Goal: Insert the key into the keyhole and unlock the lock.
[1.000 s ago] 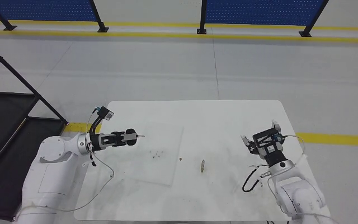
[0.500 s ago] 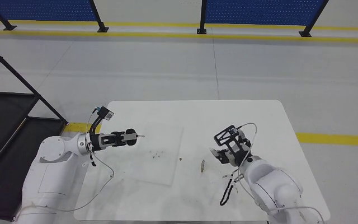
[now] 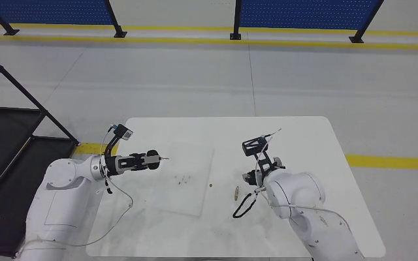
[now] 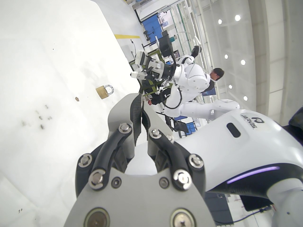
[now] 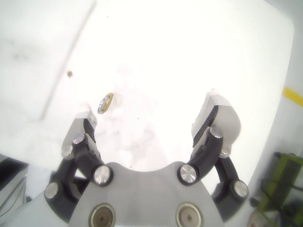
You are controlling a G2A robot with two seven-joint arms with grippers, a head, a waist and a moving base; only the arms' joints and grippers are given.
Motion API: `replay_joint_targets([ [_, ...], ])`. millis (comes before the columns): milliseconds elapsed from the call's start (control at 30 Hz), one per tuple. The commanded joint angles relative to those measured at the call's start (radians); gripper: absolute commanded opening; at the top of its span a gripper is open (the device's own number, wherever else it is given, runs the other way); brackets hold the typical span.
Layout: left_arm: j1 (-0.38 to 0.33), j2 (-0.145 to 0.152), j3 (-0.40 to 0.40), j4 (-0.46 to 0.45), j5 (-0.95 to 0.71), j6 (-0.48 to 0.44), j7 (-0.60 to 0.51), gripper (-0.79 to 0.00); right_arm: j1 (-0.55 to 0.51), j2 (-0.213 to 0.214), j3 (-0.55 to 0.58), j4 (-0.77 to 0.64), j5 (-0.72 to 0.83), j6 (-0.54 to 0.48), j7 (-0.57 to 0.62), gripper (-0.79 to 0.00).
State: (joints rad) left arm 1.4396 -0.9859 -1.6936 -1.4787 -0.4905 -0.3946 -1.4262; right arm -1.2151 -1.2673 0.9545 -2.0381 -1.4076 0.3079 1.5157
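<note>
The left pincer [image 4: 142, 102] is closed, its two ridged pads pressed together. It hangs over the left side of the rounded white table [image 3: 313, 130]. In the top view a thin sliver of metal juts from its tip, pointing right; I take it for the small thin metal key [image 3: 163, 158], though it is too small to be sure. Beneath and just right of that tip lies a pale translucent rectangular sheet [image 3: 196, 202], with a cluster of tiny dark specks [image 3: 184, 177] on it and a small brown crumb [image 3: 211, 186] just off its right edge.

The right pincer [image 5: 151, 109] is spread wide and holds nothing. It hangs right of the table's centre, angled down at the tabletop. The small brass padlock with a silver shackle [image 5: 105, 102] lies on the table just beside one of its fingertips, a little nearer and to the left. The shackle looks seated in the body, so the padlock appears locked.

By my reading the task is at an early stage: the key seems to be in hand, but the padlock is not yet gripped and lies well apart from the key. Seizing the padlock, bringing keyhole and key together, inserting and turning all remain to be done.
</note>
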Motion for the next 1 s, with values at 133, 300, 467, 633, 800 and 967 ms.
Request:
replay_joint_targets([
  [133,0.000,0.000,0.000,0.000,0.000,0.000,0.000,-0.785,0.015,-0.018,0.003,0.076,0.012,0.020,-0.023,0.000],
  [300,0.000,0.000,0.000,0.000,0.000,0.000,0.000,-0.785,0.015,-0.018,0.003,0.076,0.012,0.020,-0.023,0.000],
  [467,0.000,0.000,0.000,0.000,0.000,0.000,0.000,-0.785,0.015,-0.018,0.003,0.076,0.012,0.020,-0.023,0.000],
  [633,0.000,0.000,0.000,0.000,0.000,0.000,0.000,-0.785,0.033,-0.033,0.021,0.147,0.143,-0.003,0.000,0.000],
  [800,0.000,0.000,0.000,0.000,0.000,0.000,0.000,-0.785,0.085,-0.064,0.000,0.241,0.217,-0.023,0.020,0.000],
  [967,0.000,0.000,0.000,0.000,0.000,0.000,0.000,-0.785,0.112,-0.091,-0.025,0.325,0.240,-0.023,0.020,0.000],
])
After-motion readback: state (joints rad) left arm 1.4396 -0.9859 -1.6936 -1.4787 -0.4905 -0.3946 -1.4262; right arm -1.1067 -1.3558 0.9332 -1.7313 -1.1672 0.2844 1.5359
